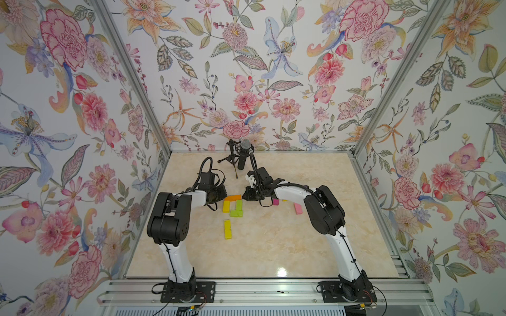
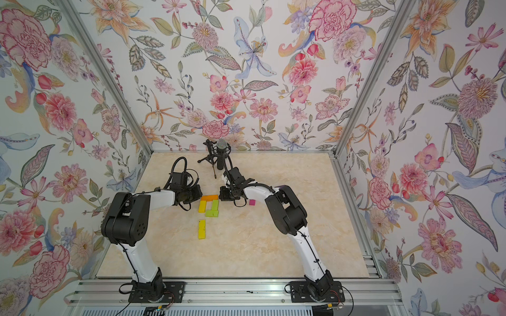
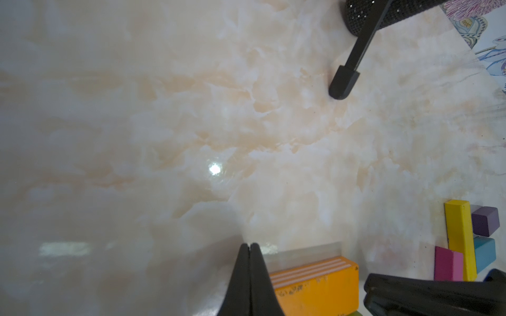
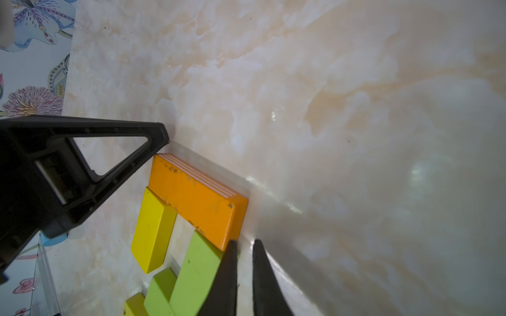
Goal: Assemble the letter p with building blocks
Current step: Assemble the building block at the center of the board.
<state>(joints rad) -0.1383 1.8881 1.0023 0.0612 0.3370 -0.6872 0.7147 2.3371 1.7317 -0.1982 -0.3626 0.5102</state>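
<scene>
4 flat rectangular blocks form a ring near the middle of the cream marble-patterned tabletop [image 1: 273, 246]:
- 1 long orange block [image 1: 232, 197] lies across the far side.
- 1 yellow block shading to orange [image 1: 226, 205] and 1 lime green block [image 1: 239, 204] run down from its ends.
- 1 second lime green block [image 1: 236, 213] lies across the near side.

1 long yellow block [image 1: 227, 229] lies apart on the near side, roughly in line with the ring's left edge.

Spare blocks to the right:
- 1 short magenta block [image 1: 275, 202]
- 1 pink block [image 1: 298, 208]
- 1 purple block [image 3: 486, 221]
- 1 teal block [image 3: 484, 253]
- 1 further long yellow block [image 3: 460, 240]

Left gripper [image 3: 249, 245]: fingers pressed together, empty, just beside the orange block's left end.

Right gripper [image 4: 244, 242]: fingers a slim gap apart, nothing between them, at the orange block's right end.

1 black microphone on tripod [image 1: 243, 157] stands at the far edge.
</scene>
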